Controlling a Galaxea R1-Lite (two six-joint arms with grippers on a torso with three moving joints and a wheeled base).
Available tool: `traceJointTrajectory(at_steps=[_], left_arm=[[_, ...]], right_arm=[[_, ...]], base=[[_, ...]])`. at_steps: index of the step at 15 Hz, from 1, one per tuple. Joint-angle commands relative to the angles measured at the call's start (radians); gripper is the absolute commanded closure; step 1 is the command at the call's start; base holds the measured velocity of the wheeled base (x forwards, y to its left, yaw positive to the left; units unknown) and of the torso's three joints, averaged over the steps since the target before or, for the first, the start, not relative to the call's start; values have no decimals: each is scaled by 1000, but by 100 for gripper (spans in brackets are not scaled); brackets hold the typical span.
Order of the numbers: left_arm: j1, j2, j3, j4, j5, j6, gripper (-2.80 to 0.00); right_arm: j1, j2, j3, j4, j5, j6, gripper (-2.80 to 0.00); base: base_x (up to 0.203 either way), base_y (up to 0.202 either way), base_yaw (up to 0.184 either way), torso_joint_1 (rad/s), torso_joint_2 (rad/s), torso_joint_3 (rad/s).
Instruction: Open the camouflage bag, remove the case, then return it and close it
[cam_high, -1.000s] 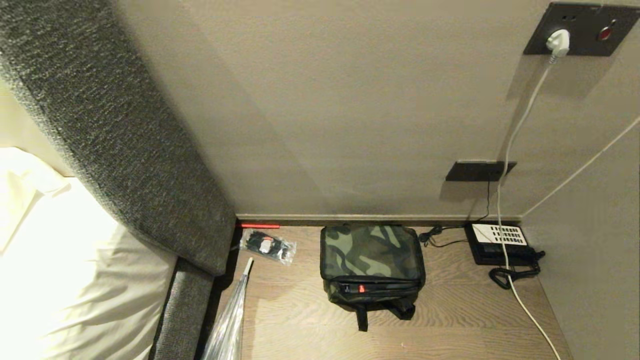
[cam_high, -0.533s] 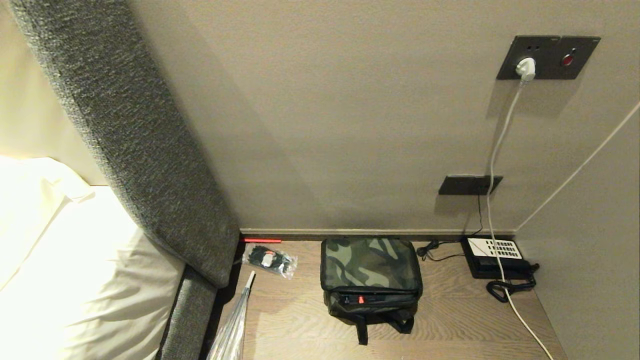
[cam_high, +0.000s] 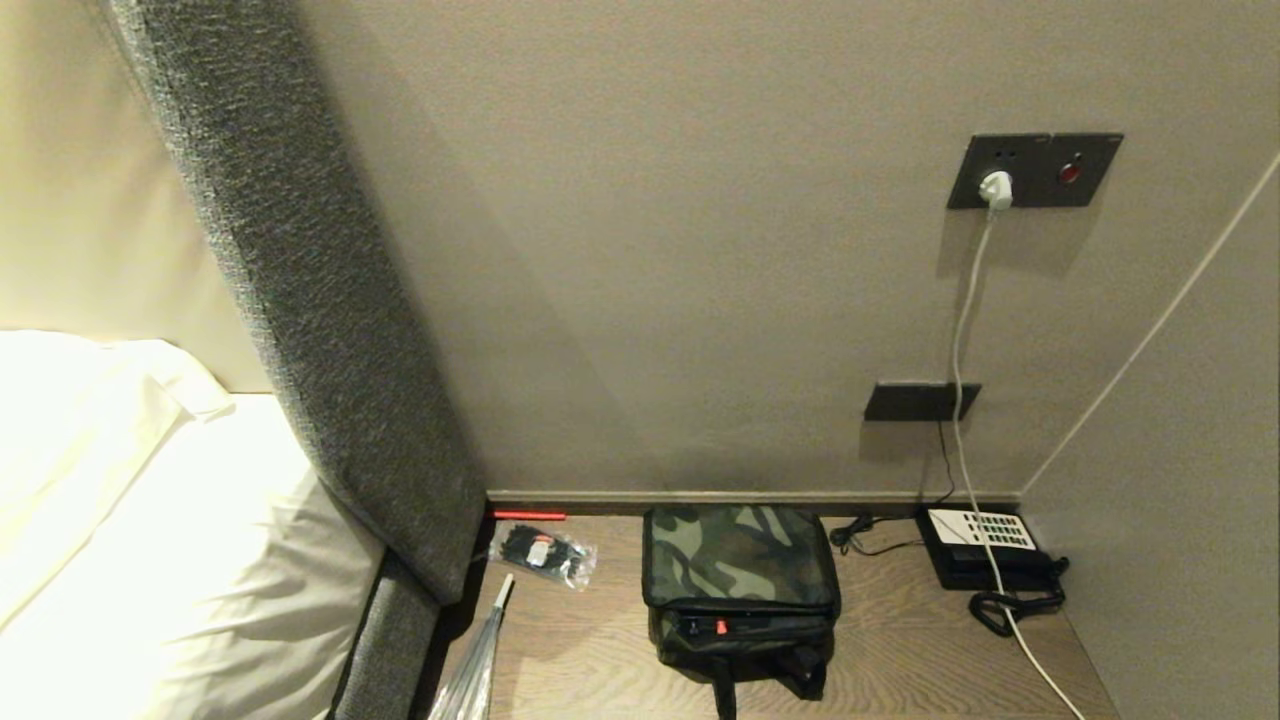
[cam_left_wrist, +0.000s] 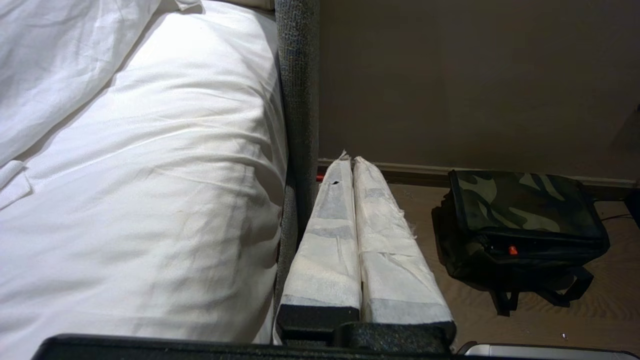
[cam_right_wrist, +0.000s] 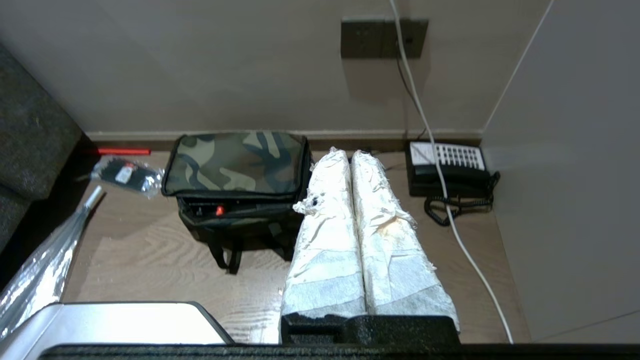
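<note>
Bag (cam_high: 738, 560) lies zipped on the worktop (cam_high: 900, 640); both pincers (cam_left_wrist: 350, 165) (cam_right_wrist: 345, 160), pressed together, should be spread before the zip is approached.

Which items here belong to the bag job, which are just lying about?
Job:
- camouflage bag, lid closed, on the wooden surface
- case: not visible

Lying about:
- desk telephone, right of the bag
- white cable from the wall socket
- plastic packet, left of the bag
- red stick by the wall
- clear wrapped item, near the bed
</note>
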Motion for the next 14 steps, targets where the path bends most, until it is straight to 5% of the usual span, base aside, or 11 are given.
traceJointTrajectory(at_steps=[1, 14], left_arm=[[0, 0, 0, 0, 0, -1, 0], [0, 0, 0, 0, 0, 2, 0]], right_arm=[[0, 0, 0, 0, 0, 0, 0], [0, 0, 0, 0, 0, 0, 0]], base=[[0, 0, 0, 0, 5, 207], [0, 0, 0, 4, 4, 166]])
